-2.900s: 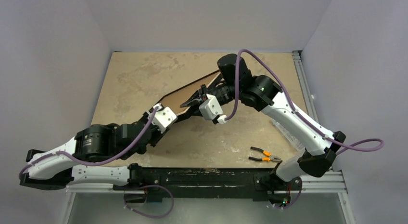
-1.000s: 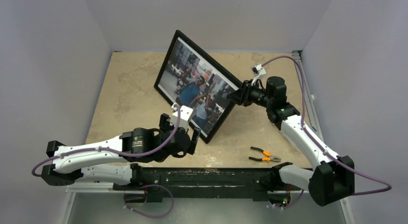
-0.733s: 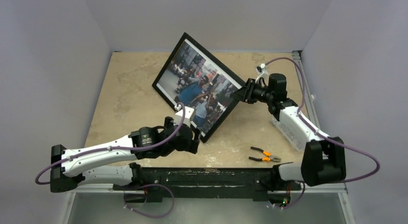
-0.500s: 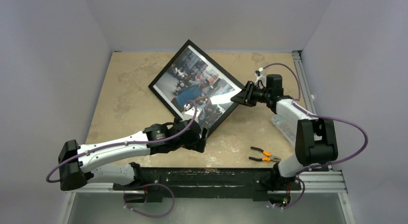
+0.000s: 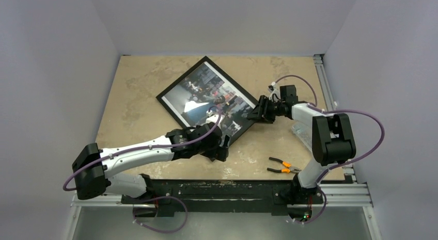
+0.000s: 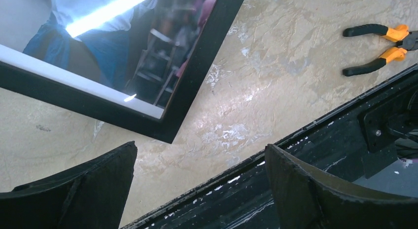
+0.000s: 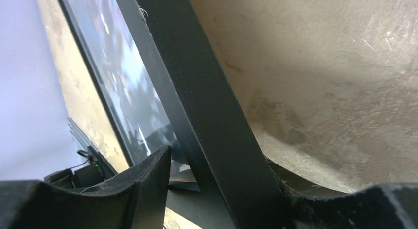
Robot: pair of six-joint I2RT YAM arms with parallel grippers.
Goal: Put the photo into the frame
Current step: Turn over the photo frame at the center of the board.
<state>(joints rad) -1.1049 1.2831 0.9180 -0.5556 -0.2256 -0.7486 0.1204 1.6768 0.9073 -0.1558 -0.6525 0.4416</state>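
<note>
The frame (image 5: 182,77), black-railed, lies face up and diamond-wise on the table, with the photo (image 5: 206,93) of people in blue shirts behind its pane. My right gripper (image 5: 256,114) straddles the rail at the frame's right corner. In the right wrist view that rail (image 7: 197,91) runs between the jaws of the right gripper (image 7: 226,175); one finger stands apart from the rail, beside the photo (image 7: 128,86). My left gripper (image 5: 223,148) hovers open just off the frame's near corner. The left wrist view shows the left gripper (image 6: 200,146) holding nothing, below the frame's corner (image 6: 207,56).
Orange-handled pliers (image 5: 281,166) lie near the front right, also in the left wrist view as pliers (image 6: 377,49). A clear plastic piece (image 5: 304,134) sits by the right arm. The black mounting rail (image 5: 222,188) runs along the near edge.
The frame has tipped from standing steeply on edge down to lying flat, face up. My right gripper came down with it and its jaws widened. The left arm moved down and to the right.
</note>
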